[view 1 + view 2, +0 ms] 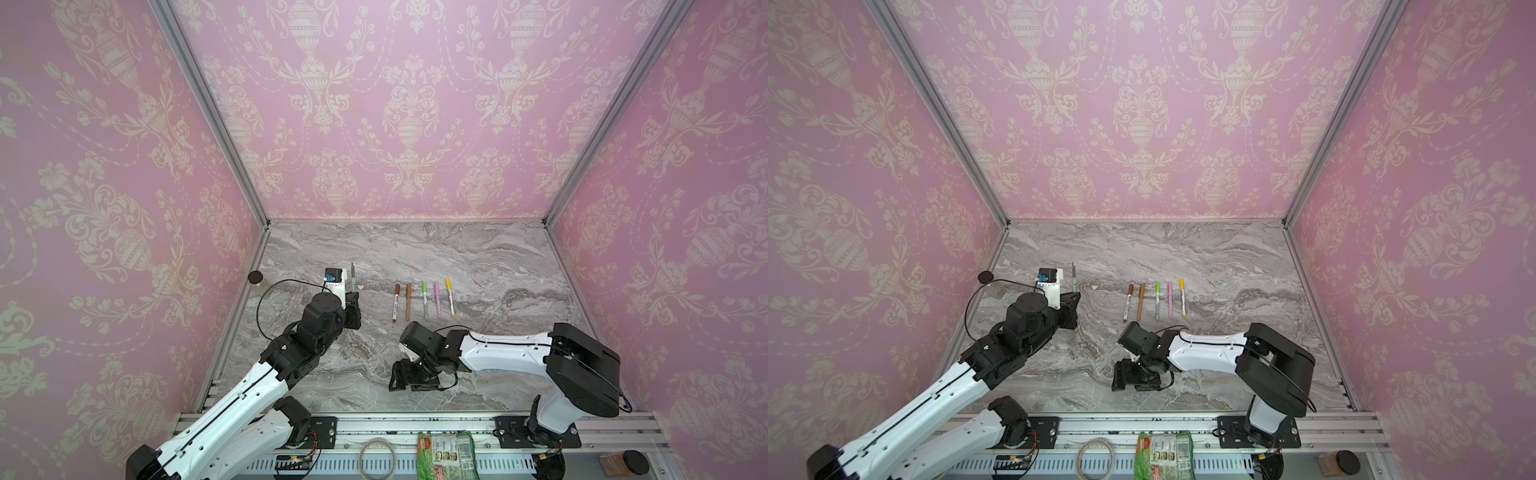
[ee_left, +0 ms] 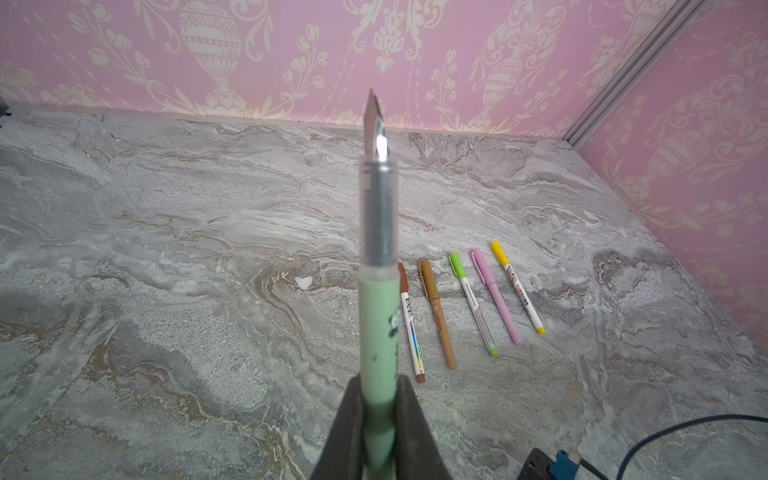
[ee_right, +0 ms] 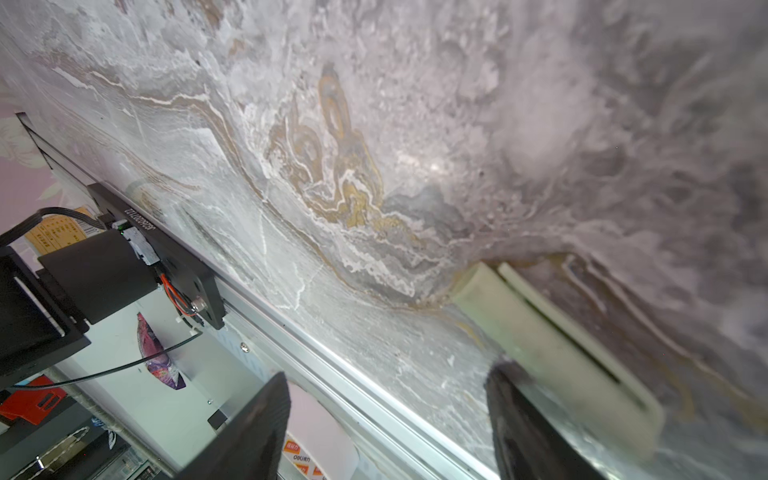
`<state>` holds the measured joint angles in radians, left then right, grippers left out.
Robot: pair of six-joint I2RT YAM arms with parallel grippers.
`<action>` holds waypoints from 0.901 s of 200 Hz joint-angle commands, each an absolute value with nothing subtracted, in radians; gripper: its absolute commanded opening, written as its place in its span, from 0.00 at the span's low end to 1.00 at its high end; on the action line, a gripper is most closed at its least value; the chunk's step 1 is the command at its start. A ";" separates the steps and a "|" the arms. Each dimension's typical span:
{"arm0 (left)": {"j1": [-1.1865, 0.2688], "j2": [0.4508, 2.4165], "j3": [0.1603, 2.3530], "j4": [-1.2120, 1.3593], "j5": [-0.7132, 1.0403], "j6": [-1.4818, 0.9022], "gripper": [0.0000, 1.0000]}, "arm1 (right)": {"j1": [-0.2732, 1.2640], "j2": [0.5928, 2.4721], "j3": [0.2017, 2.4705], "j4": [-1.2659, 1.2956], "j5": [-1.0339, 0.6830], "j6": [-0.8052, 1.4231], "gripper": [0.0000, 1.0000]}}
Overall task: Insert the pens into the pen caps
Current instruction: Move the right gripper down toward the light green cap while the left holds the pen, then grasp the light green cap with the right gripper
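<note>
My left gripper (image 2: 380,401) is shut on the barrel of a sage green pen (image 2: 379,320), whose bare metal nib points up and away. In both top views the left gripper (image 1: 353,297) (image 1: 1074,294) hovers left of the middle with that pen (image 1: 353,279) upright. Five capped pens lie in a row: brown-capped white (image 1: 396,302), brown (image 1: 408,301), green-capped (image 1: 424,300), pink (image 1: 437,299), yellow-capped (image 1: 450,297). My right gripper (image 3: 390,372) (image 1: 409,384) is open low over the front of the table. A pale green pen cap (image 3: 552,345) lies on the marble just outside one finger.
A black-lidded jar (image 1: 257,281) stands by the left wall. Beyond the table's front edge, on the rail shelf, lie a tape roll (image 1: 376,457), a green packet (image 1: 446,455) and a brown jar (image 1: 625,463). Pink walls close in three sides.
</note>
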<state>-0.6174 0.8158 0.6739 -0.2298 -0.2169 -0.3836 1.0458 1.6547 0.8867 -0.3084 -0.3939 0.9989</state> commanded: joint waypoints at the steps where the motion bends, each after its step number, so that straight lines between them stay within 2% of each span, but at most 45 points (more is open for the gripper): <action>1: -0.610 0.815 0.671 -0.244 -0.239 -0.348 0.00 | 1.022 1.686 0.930 -0.452 -0.296 0.984 0.73; 37: -0.610 0.839 0.674 -0.227 -0.242 -0.342 0.00 | 1.015 1.787 1.079 -0.697 -0.113 0.919 0.70; 59: -0.611 0.851 0.677 -0.222 -0.242 -0.333 0.00 | 1.015 1.865 1.148 -0.748 -0.079 0.892 0.69; 100: -0.609 0.860 0.681 -0.221 -0.247 -0.315 0.00 | 1.018 1.941 1.246 -0.814 0.028 0.849 0.58; 130: -0.608 0.872 0.680 -0.220 -0.243 -0.308 0.00 | 1.017 1.948 1.242 -0.802 0.046 0.836 0.46; 155: -0.609 0.889 0.686 -0.216 -0.234 -0.305 0.00 | 1.018 1.928 1.201 -0.749 0.040 0.847 0.31; 180: -0.607 0.905 0.696 -0.213 -0.224 -0.306 0.00 | 1.017 1.896 1.128 -0.672 0.029 0.853 0.23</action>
